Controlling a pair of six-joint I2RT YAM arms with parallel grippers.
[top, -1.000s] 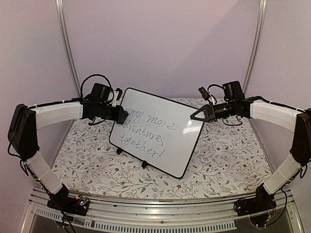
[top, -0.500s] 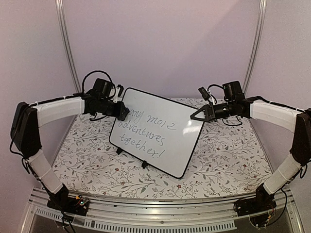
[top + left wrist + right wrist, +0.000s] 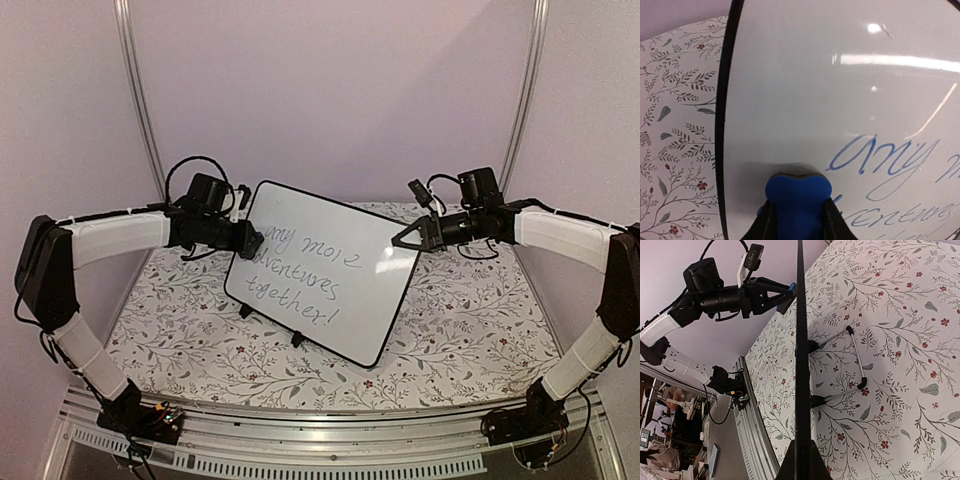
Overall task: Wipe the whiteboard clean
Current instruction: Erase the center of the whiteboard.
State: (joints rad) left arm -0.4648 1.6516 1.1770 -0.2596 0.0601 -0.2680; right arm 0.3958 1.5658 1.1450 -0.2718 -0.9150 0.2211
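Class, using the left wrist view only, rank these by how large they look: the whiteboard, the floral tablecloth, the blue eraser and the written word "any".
1. whiteboard, which fills most of the view.
2. floral tablecloth, the strip down the left.
3. word "any" and blue eraser look about alike. The eraser sits nearest the camera, so I leave them unranked.

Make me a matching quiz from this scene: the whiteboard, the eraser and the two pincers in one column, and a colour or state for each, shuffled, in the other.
Column one
1. whiteboard
2. eraser
3. left pincer
4. right pincer

Column two
A. shut on the whiteboard's right edge
B. blue
C. bears handwriting
D. shut on the eraser

Pairs: 1-C, 2-B, 3-D, 4-A
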